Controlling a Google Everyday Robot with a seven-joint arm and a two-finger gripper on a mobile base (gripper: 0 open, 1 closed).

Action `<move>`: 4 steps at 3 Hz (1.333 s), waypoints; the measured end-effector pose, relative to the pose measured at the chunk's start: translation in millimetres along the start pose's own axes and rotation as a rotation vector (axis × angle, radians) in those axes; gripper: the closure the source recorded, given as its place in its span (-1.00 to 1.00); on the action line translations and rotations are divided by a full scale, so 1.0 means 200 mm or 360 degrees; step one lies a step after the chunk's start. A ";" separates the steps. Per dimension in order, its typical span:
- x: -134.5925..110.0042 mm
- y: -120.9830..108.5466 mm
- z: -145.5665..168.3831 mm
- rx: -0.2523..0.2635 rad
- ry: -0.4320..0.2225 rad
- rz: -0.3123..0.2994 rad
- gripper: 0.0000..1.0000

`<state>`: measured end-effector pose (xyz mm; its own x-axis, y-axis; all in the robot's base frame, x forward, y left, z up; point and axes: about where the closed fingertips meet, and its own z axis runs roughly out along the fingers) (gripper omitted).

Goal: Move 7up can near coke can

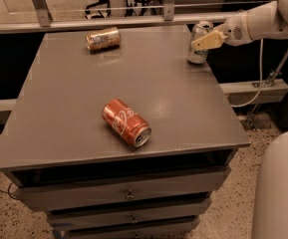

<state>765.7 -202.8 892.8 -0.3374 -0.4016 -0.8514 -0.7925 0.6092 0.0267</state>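
The 7up can [199,54] stands upright at the far right edge of the grey table [73,108]; it is silver-white with a silver top. My gripper [203,41] reaches in from the right on a white arm, and its tan finger [207,40] lies across the front of the can's upper half. The coke can [125,122], red with white script, lies on its side near the table's front middle, well apart from the 7up can.
A tan-gold can [102,39] lies on its side at the table's far left-middle. A metal rail [108,21] runs behind the table. Drawers [128,195] sit under the tabletop. A white robot body part [280,188] fills the lower right.
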 end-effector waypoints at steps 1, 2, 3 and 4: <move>-0.07 0.16 -0.07 -0.0144 -0.0051 -0.0066 0.73; -0.20 0.39 -0.19 -0.0292 -0.0086 -0.0169 1.00; -0.20 0.39 -0.19 -0.0292 -0.0086 -0.0168 1.00; -0.18 0.52 -0.16 -0.0396 -0.0090 -0.0194 1.00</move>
<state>679.6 -147.1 942.7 -0.2086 -0.4188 -0.8838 -0.9282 0.3696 0.0440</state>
